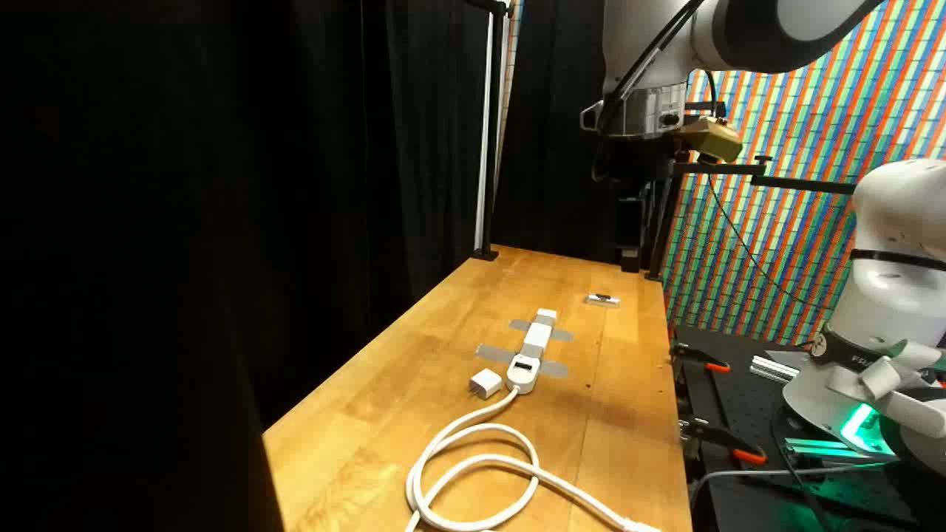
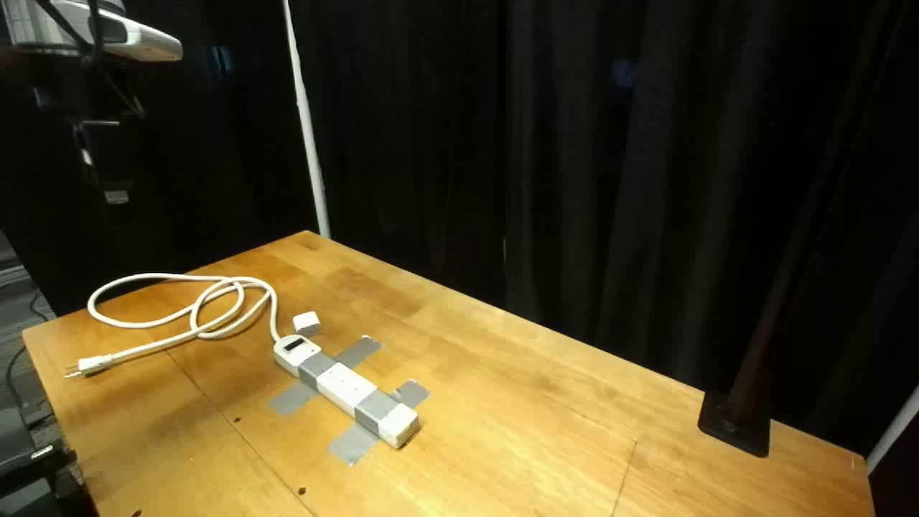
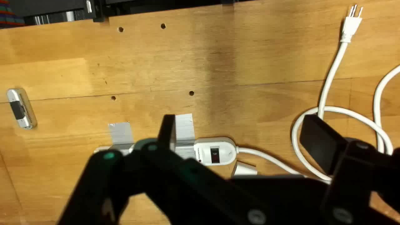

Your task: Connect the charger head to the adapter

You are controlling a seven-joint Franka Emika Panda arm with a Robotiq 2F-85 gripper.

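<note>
- below the pincer (image 3: 242, 128), well apart from it, lies the charger head (image 2: 306, 323), a small white piece on the surface (image 3: 265, 62), just beside the switch end of the adapter (image 2: 347, 385).
- also below the pincer, the adapter is held down by grey tape (image 2: 352, 444); its top seems to carry the outlets.
- the pincer itself hangs high, jaws wide apart, holding nothing.
- so the step in hand looks like the approach: charger head not yet grasped, nor joined to the adapter.
- next should come a descent onto the charger head, clear of the adapter's end and the white cable (image 3: 330, 75).
- its prongs (image 1: 476, 392) appear to lie sideways, so once gripped it probably needs lifting and turning prongs-down.
</note>
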